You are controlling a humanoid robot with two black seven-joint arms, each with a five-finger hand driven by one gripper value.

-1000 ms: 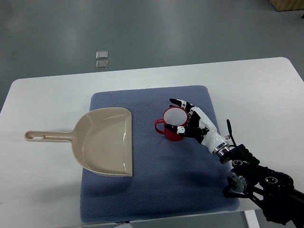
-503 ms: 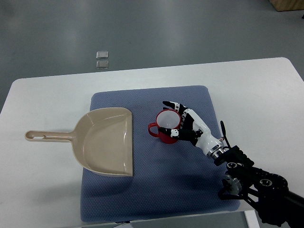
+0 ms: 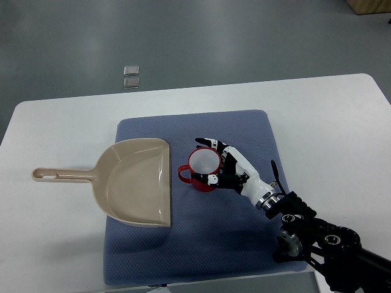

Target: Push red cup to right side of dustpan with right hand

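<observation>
Your robot's right arm enters from the lower right corner, dark joints nearest you. Its black-and-white right hand (image 3: 227, 168) cups the right flank of the small red cup (image 3: 202, 170) with white inside; fingers curve against the wall without closing round it. The cup stands upright on the blue padded mat (image 3: 201, 244), handle pointing left, just beside the open right edge of the beige plastic dustpan (image 3: 131, 181), not touching it. Beyond lies the white table (image 3: 317, 104).
</observation>
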